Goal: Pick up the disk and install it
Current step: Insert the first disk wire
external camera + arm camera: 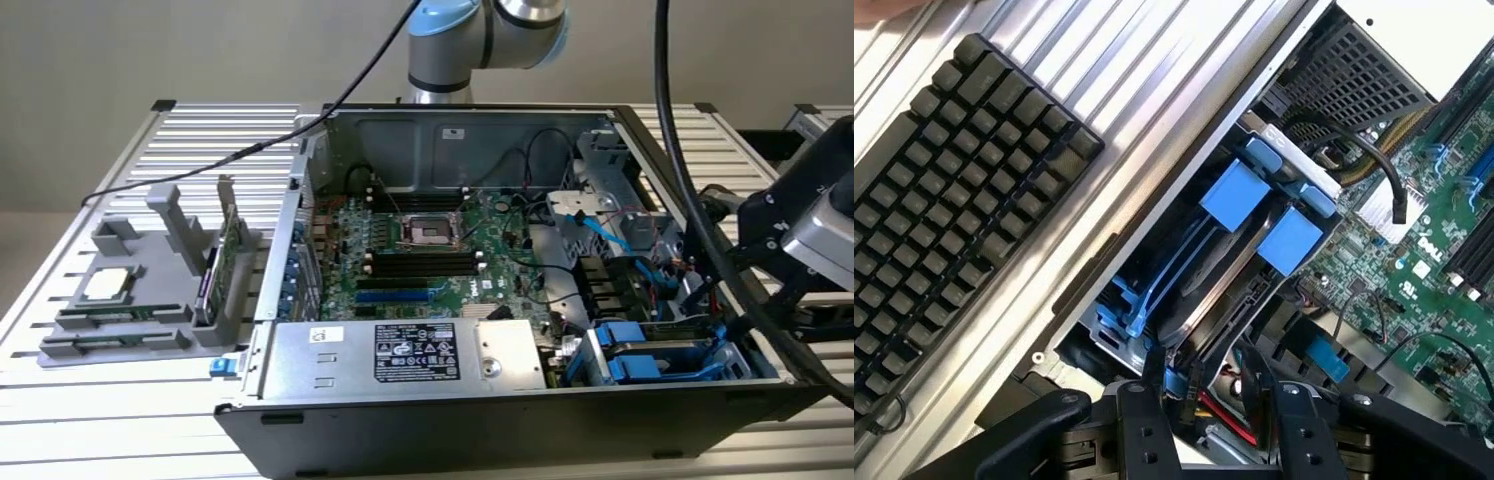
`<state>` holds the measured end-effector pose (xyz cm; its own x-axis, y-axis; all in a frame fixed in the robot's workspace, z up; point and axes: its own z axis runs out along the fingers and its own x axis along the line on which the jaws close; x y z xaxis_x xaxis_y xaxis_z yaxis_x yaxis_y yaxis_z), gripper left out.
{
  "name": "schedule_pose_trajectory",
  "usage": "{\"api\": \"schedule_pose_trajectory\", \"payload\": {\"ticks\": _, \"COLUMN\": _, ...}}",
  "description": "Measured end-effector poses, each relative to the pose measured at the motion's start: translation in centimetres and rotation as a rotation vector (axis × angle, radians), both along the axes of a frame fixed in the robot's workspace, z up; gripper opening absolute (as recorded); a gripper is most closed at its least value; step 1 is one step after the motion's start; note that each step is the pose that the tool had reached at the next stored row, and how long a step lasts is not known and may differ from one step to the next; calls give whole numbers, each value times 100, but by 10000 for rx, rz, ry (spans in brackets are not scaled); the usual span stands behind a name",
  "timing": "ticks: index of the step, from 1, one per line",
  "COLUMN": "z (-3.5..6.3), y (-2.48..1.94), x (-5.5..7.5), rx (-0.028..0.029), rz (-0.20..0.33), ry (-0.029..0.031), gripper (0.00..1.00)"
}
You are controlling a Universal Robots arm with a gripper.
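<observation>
Risks from here, biggest item down.

The table (120, 400) has plenty of free slats around the computer case (307, 180), so I see no trouble outside the box. Inside is tight. In the wrist view the keyboard (964, 200) lies just beside the case wall (1184, 170). If I drift outward, that sheet-metal edge is the first thing I'd clip.

The power supply (400, 355) boxes in the drive bay (667, 345) on one side and the case wall closes the other, which leaves straight up and down as the only clean way in or out. The motherboard (427, 250) is exposed just past the bay, so a sideways slip would land on components.

The disk (657, 358) sits in that bay at the lower right of the exterior view, with its blue bracket tabs (1239, 195) standing up. I can't tell whether it's fully seated.

The thick black cable (667, 150) hangs down across the bay side of the case and could snag on the wall. A red cable (1229, 425) lies under the gripper (1204, 365), close enough to get pinched.

The fingers (1152, 385) are spread with nothing gripped, hovering near the disk's end. If they close off-centre they'd grab bracket plastic or cable.
</observation>
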<state>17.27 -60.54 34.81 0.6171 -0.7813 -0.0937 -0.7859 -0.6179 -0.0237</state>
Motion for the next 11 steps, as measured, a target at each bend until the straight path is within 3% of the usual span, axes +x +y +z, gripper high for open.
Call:
{"api": "schedule_pose_trajectory", "payload": {"ticks": 3, "z": -17, "y": -1, "x": -2, "rx": 193, "rz": -49, "ry": -22, "gripper": 44}}
{"api": "schedule_pose_trajectory", "payload": {"ticks": 5, "z": -29, "y": -2, "x": -4, "rx": 265, "rz": -100, "ry": -30, "gripper": 44}}
{"api": "schedule_pose_trajectory", "payload": {"ticks": 11, "z": -39, "y": -36, "x": -21, "rx": 280, "rz": -163, "ry": -41, "gripper": 44}}
